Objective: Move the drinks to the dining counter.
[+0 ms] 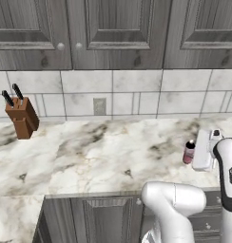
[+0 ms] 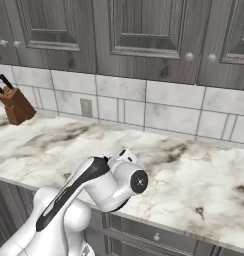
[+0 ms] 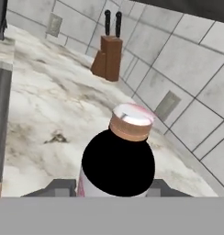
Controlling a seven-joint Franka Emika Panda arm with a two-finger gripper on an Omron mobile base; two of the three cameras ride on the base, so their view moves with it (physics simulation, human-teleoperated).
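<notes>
The marble surface (image 1: 89, 152) below the tiled wall carries a knife block (image 1: 22, 117) and the slim pink bottle (image 1: 188, 152), standing upright. The claw (image 3: 112, 190) brackets the bottle's body, apparently clenching on it. Likely light, rigid, slippery; a mid-body hold suits it.

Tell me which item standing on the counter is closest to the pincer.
The pink bottle, right at the pincer; the brown knife block stands far off.

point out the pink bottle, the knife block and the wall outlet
pink bottle (image 1: 188, 153), left base view, its pink body below the dark cap
knife block (image 1: 23, 118), left base view, its brown wooden front
wall outlet (image 1: 99, 106), left base view, middle of its plate
</notes>
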